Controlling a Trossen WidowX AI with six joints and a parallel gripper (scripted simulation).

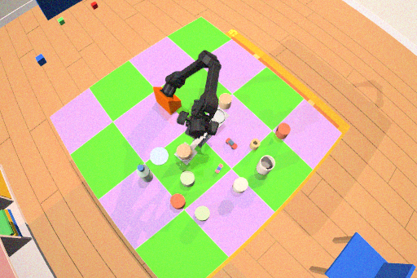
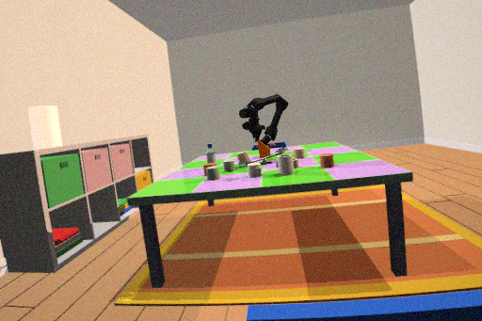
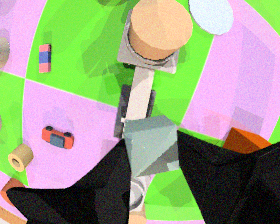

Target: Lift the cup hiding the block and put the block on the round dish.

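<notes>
Claw (image 3: 155,162) is mostly closed and clamped on the small grey block (image 3: 146,136), which hangs above the balance beam (image 3: 139,97), so I'd say the carry to the dish is the step in hand. In the top view the pale round dish (image 1: 159,156) lies on the tabletop (image 1: 122,86) just left of the cup (image 1: 184,151) standing on the near end of the balance. A matching cup (image 1: 225,100) sits on the far side of the claw, off the balance as far as I can tell

The tricky bit, imo, is that the standing cup is right beside the dish and roughly on the straight line to it. I'd keep the block high, swing left around that cup rather than over it, come down only once centred on the dish, then open and pull straight up and away
</notes>
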